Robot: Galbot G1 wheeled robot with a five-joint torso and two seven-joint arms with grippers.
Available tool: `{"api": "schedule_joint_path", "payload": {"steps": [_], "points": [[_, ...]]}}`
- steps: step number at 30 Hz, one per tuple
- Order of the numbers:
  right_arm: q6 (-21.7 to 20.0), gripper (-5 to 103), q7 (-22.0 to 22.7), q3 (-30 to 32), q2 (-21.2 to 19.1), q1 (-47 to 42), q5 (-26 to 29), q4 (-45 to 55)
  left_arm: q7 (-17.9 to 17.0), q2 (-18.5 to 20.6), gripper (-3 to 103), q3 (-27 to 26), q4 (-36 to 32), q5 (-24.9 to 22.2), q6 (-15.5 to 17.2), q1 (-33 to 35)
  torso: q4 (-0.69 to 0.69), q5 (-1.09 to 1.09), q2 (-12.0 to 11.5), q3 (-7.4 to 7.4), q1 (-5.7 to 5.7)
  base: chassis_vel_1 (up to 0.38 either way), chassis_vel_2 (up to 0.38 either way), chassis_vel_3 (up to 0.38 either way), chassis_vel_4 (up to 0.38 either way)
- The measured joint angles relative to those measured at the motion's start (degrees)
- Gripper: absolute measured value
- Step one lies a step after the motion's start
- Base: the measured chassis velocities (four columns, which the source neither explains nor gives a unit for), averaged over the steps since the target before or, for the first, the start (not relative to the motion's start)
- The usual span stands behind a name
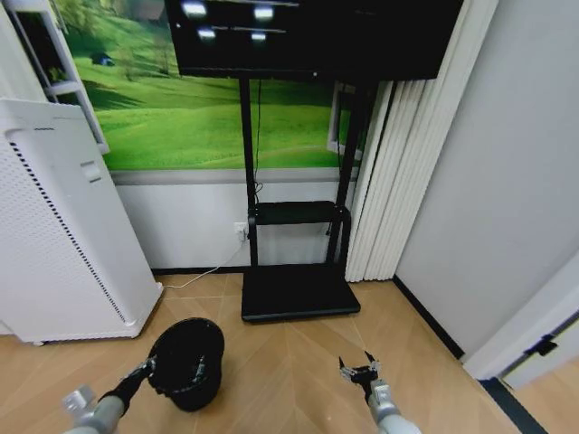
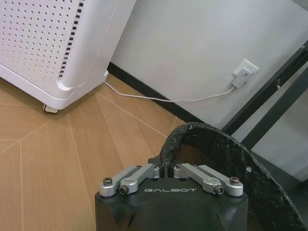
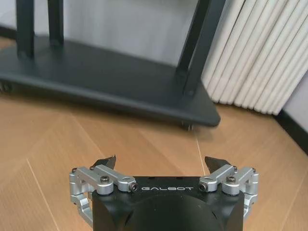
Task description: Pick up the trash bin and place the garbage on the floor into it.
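The trash bin (image 1: 192, 363), a small round black mesh basket, is low over the wooden floor at the lower left of the head view. I cannot tell if it touches the floor. My left gripper (image 1: 150, 367) is shut on its near rim. In the left wrist view the left gripper (image 2: 166, 166) pinches the rolled black rim of the bin (image 2: 240, 166). My right gripper (image 1: 360, 369) hovers open over bare floor to the bin's right. Seen from the right wrist, the right gripper (image 3: 163, 161) has nothing between its fingers. The garbage is out of view.
A tall white perforated appliance (image 1: 63, 235) stands close to the left of the bin. The black TV stand's base (image 1: 297, 291) lies ahead by the wall, with white curtain folds (image 1: 389, 181) to its right. A white cable runs along the wall to an outlet (image 2: 244, 74).
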Motion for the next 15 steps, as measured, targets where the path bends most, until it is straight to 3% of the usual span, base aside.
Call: {"api": "schedule_joint_path", "payload": {"steps": [15], "points": [[0.9, 100, -2.4, -0.8, 2.7, 7.0, -0.6, -14.3, 0.0, 0.2, 7, 0.8, 1.0, 0.7, -1.5, 0.0, -0.02, 0.01, 0.0, 0.0, 0.0, 0.0, 0.0, 0.0, 0.0]]}}
